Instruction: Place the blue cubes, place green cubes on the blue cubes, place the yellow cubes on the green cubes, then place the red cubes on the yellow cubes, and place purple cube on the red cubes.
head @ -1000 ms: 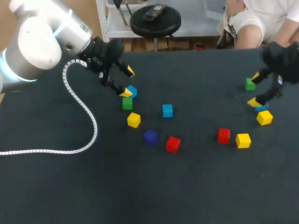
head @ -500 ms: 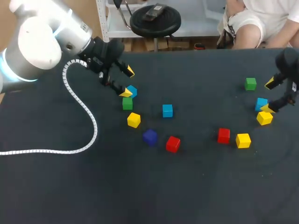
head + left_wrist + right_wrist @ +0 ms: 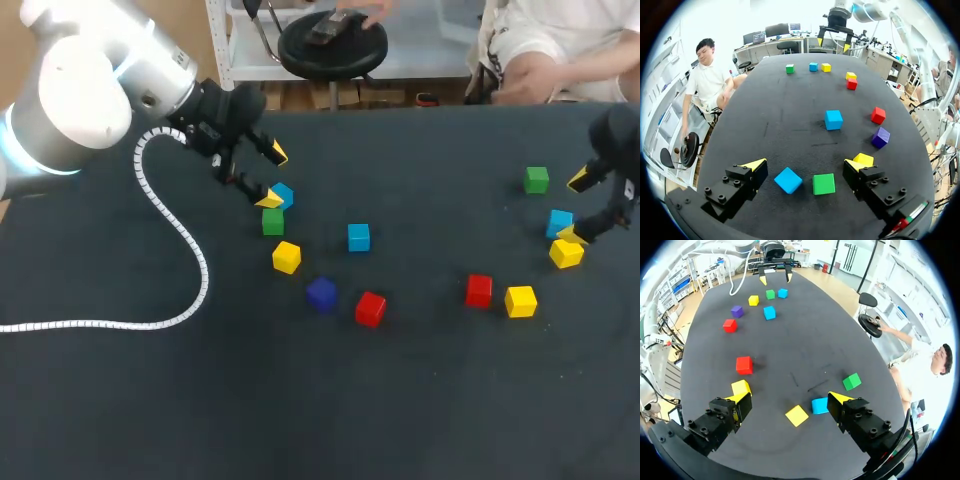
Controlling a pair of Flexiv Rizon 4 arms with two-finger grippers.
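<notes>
— When the table is viewed from above, how do the cubes look?
— Eleven small, matte, square-edged cubes in plain solid colours lie singly on the table [image 3: 430, 400], which is covered in dark cloth. The left gripper [image 3: 272, 176] hangs open over the left blue cube [image 3: 283, 194] and left green cube [image 3: 272, 222]. The right gripper [image 3: 575, 207] is open by the right blue cube [image 3: 559, 222] and a yellow cube [image 3: 566, 253]. A white coiled cable [image 3: 170, 250] curls across the cloth.
— And from the left wrist?
— Both left cubes sit between the spread fingers, apart from each. Ahead lie the middle blue cube [image 3: 833, 119], left red cube [image 3: 878, 115] and purple cube [image 3: 880, 137].
— From the right wrist?
— The right blue cube lies just beside one yellow fingertip [image 3: 837, 397]. The yellow cube sits between the fingers, touching neither. Ahead lie the right green cube [image 3: 852, 381] and right red cube [image 3: 744, 365].
</notes>
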